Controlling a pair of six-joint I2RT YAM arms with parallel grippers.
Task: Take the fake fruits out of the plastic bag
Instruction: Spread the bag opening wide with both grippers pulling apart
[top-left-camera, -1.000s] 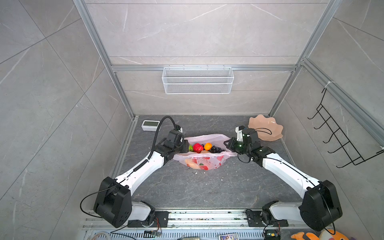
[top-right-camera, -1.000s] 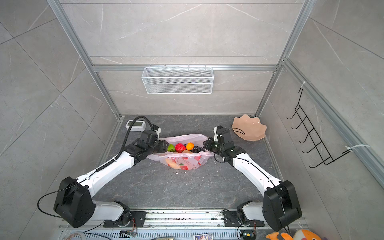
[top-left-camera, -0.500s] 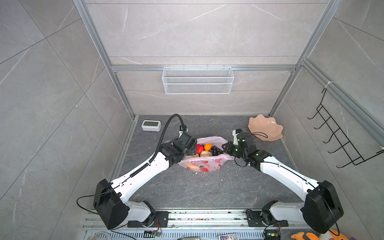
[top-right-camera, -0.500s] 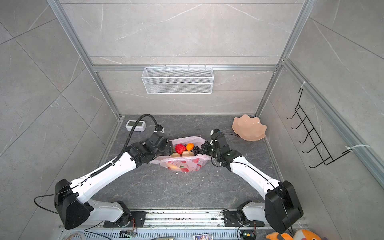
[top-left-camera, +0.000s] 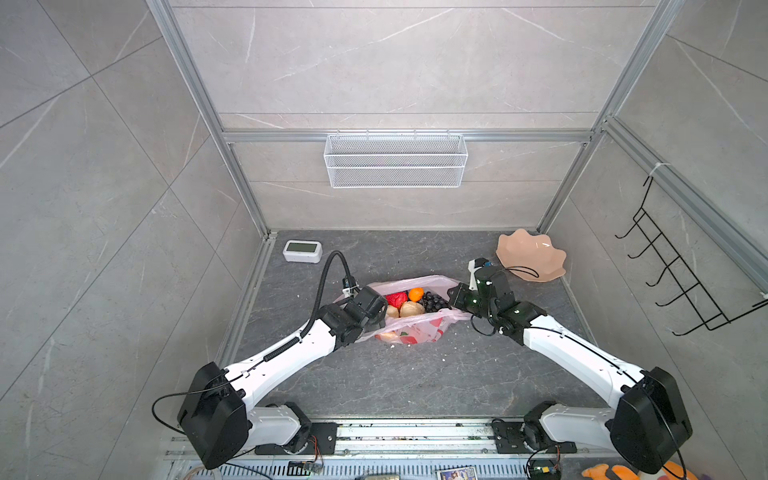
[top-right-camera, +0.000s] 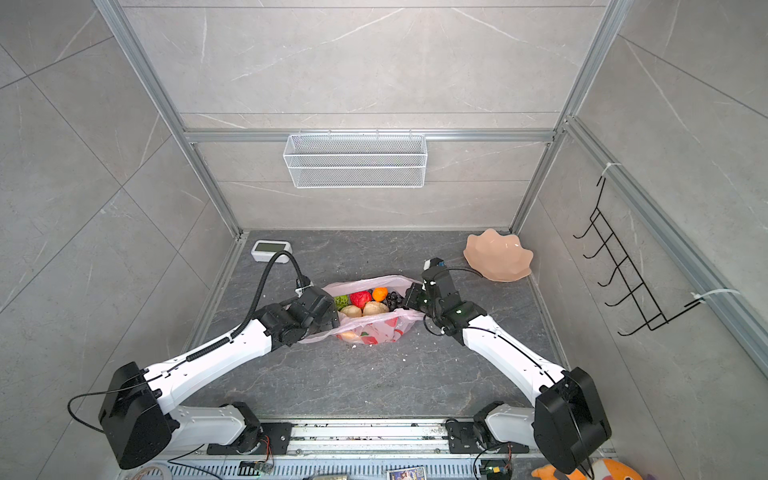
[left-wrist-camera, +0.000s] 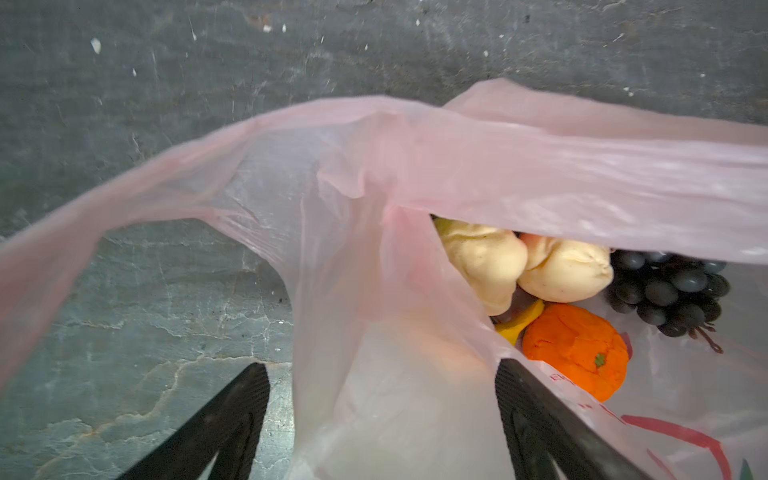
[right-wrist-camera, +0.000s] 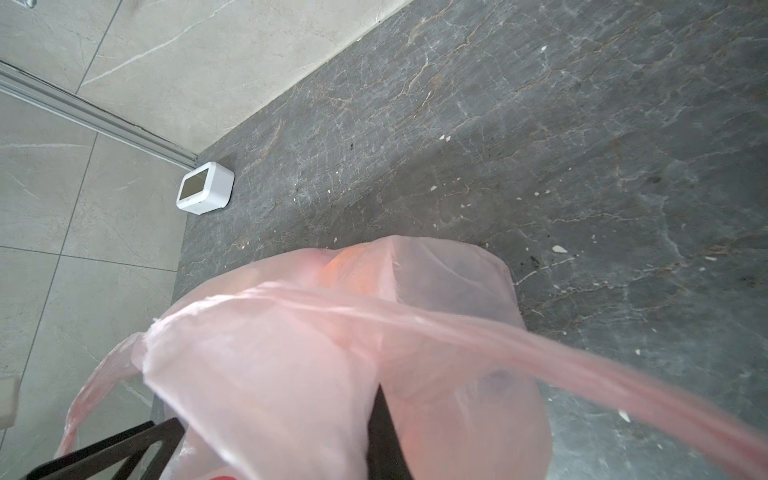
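Left gripper (top-left-camera: 380, 311) has come in from the bag's left rim toward the fruit since a second ago, and its jaws have gone from part-open to wide. The right gripper (top-left-camera: 453, 296) has shifted slightly toward centre.

- **Far left:** a small white clock (top-left-camera: 302, 251) sits near the back-left corner of the grey table (top-left-camera: 395, 382), well apart from the rest.
- **Left arm:** the left gripper is over the left end of the plastic bag (top-left-camera: 419, 332). In the left wrist view its fingers (left-wrist-camera: 232, 415) are spread wide, with pink film draped between them and nothing pinched.
- **Bag:** it sits mid-table with its mouth up and open, and the fake fruits (top-left-camera: 409, 303) are all inside.
- **In the mouth, left to right:**
  - green bumpy ball (top-right-camera: 341, 300), seen in a top view
  - red fruit (top-left-camera: 396, 298)
  - orange (top-left-camera: 415, 294)
  - grape bunch (top-left-camera: 434, 301)
- **Also inside:** two cream lumps (top-left-camera: 411, 308) lie touching each other on the near side of that row. In the left wrist view a banana (left-wrist-camera: 519, 322) tip shows between the lumps and the orange.
- **Right arm:** the right gripper is at the bag's right rim, its fingers apart with film draped between them. In the right wrist view a handle strip is pulled taut.
- **Further right:** a peach dish (top-left-camera: 530, 255) sits near the right gripper, toward the back-right corner.
- **Right wall:** a black hook rack (top-left-camera: 681, 274).
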